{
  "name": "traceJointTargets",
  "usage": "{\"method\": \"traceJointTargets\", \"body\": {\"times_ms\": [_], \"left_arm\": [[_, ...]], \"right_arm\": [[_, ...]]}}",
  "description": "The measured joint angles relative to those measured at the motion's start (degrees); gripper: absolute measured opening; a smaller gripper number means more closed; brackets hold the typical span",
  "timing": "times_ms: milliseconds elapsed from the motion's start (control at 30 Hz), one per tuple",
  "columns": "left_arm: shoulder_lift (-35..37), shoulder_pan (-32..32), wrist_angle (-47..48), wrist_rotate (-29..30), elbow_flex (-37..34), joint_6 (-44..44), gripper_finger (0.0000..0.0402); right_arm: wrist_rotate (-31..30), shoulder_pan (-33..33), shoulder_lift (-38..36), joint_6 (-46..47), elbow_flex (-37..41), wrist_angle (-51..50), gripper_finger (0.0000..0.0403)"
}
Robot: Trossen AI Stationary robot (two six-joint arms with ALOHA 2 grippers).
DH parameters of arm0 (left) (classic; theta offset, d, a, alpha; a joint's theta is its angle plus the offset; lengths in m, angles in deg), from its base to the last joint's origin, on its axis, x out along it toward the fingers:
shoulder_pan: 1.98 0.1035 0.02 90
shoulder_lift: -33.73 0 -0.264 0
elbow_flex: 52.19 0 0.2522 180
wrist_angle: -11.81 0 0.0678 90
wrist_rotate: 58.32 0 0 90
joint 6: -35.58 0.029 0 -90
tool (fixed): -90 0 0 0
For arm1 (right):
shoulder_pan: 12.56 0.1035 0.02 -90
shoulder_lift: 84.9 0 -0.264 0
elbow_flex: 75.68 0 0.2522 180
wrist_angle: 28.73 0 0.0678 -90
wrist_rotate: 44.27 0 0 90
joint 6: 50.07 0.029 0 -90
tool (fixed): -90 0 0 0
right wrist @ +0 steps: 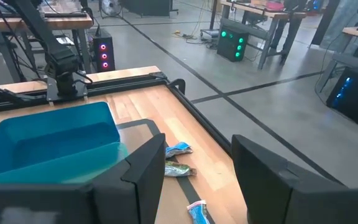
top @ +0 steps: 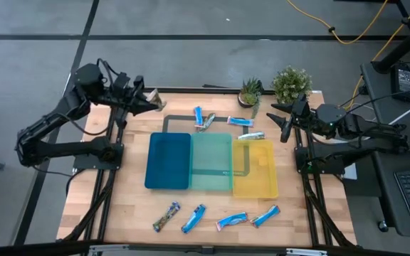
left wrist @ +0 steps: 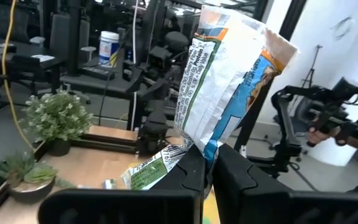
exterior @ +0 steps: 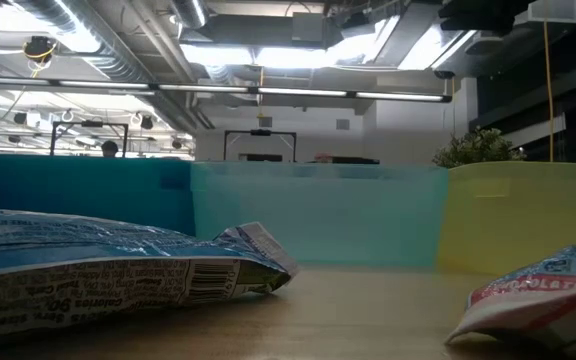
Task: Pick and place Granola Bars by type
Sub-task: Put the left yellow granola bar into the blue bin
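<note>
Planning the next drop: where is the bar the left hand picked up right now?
The bar is pinched in the shut left hand, raised near the table's far edge in the high view, just beyond the left end of the dark-blue tray.

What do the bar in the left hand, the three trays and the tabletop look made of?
Bar: thin printed foil or plastic film, crinkled, crimped ends. Dark-blue tray, teal tray and yellow tray: likely plastic; markings show through the teal and yellow ones. Tabletop: pale wood, visible planks.

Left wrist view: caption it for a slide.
Left pincer shut on a white, blue and orange granola bar, held upright.
</note>
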State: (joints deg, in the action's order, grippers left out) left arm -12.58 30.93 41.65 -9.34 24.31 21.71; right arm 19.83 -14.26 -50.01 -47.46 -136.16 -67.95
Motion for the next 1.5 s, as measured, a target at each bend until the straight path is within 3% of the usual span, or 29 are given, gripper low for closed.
{"method": "traceJointTargets", "body": {"times_ms": [533, 667, 833, 1033, 1500], "left_arm": [[0.41, -4.22, 1.94, 0.18, 0.00, -5.73, 0.0008], [-0.78, -6.83, 8.17, 4.19, -0.30, -4.56, 0.0008], [-1.78, -11.51, 15.65, 11.77, -8.20, -5.66, 0.0008], [-1.93, -14.22, 13.79, 19.25, -18.37, -11.74, 0.0008], [-6.66, -17.54, 15.73, 19.55, -22.08, -17.08, 0.0008]], "right_arm": [[-0.01, -0.01, -0.01, 0.28, 0.00, -0.04, 0.0186], [0.02, 0.00, -0.02, 0.29, 0.00, -0.06, 0.0186], [-0.01, -0.01, 0.11, 0.31, 0.00, -0.07, 0.0186], [-0.01, -0.01, 0.79, 0.33, 0.02, -0.11, 0.0186], [-0.01, 0.00, 2.31, 0.11, 0.04, 0.79, 0.0186]]}}
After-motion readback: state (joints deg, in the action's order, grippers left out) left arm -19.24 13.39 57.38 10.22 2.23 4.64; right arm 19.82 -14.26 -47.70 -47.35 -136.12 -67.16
